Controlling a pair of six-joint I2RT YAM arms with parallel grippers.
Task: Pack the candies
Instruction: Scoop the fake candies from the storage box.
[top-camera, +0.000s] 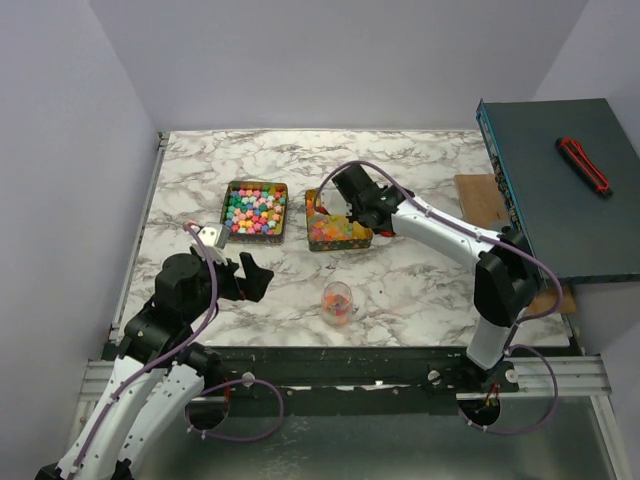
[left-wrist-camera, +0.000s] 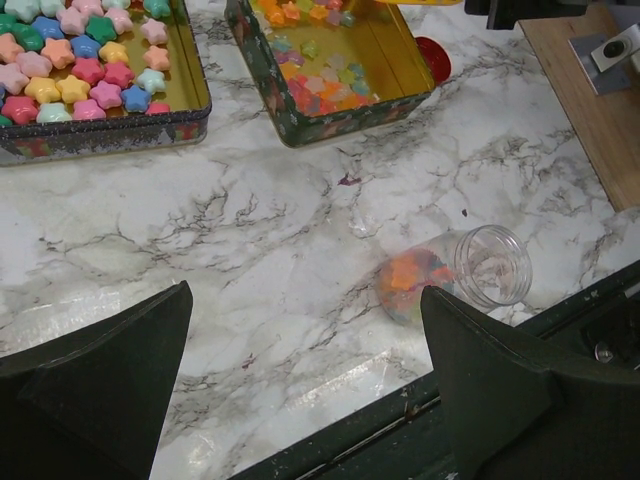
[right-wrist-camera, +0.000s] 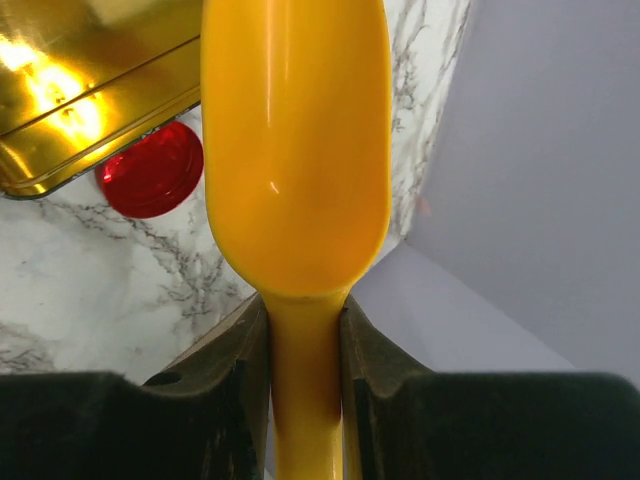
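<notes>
Pastel star candies (top-camera: 255, 210) fill the left tin (top-camera: 225, 208); they also show in the left wrist view (left-wrist-camera: 80, 60). Glossy jelly candies (top-camera: 335, 232) lie in the right tin (top-camera: 312, 225), which also shows in the left wrist view (left-wrist-camera: 300, 125). A clear open jar (top-camera: 338, 302) near the front holds some candies (left-wrist-camera: 410, 280). My right gripper (top-camera: 340, 205) is over the right tin, shut on the handle of a yellow-orange scoop (right-wrist-camera: 295, 150). The scoop's inside faces the camera, and it is empty. My left gripper (top-camera: 258, 275) is open and empty, left of the jar.
A round red cap (right-wrist-camera: 150, 170) lies on the marble beside the right tin, also in the left wrist view (left-wrist-camera: 432, 58). A dark box (top-camera: 560, 190) with a red and black knife (top-camera: 583, 163) on top and a wooden board (top-camera: 480, 195) stand at the right.
</notes>
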